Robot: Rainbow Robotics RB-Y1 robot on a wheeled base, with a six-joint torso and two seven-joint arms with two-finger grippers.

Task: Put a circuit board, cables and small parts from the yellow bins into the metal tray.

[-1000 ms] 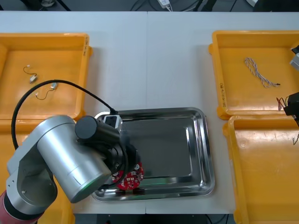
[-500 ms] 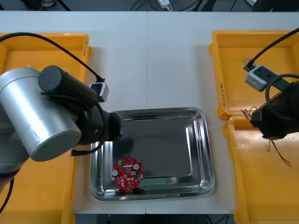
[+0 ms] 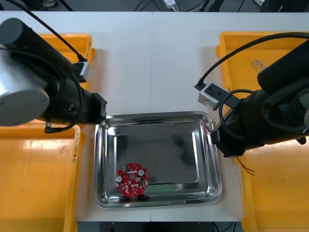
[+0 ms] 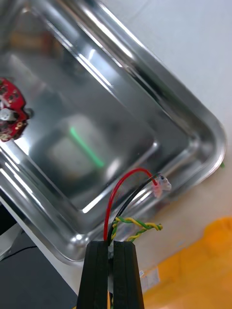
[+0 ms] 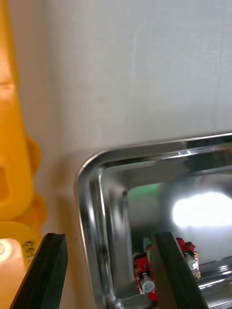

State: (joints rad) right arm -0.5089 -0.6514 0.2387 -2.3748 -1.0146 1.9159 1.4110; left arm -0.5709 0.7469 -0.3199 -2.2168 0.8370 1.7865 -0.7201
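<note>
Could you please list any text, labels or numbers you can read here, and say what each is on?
No text is legible.
Print on the near left yellow bin: too small to read.
White label on a right-side yellow bin, by the right gripper: blurred.
Red circuit board: markings too small.

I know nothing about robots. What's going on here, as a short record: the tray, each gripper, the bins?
Metal tray: shiny, in the middle of the table
In the tray: one round red circuit board, near its front left
Left gripper: open, empty, over the tray's far left corner
Right gripper: shut on a red and yellow cable, at the tray's right edge
Cable: held, not yet lying in the tray
Yellow bins: at both sides of the table
</note>
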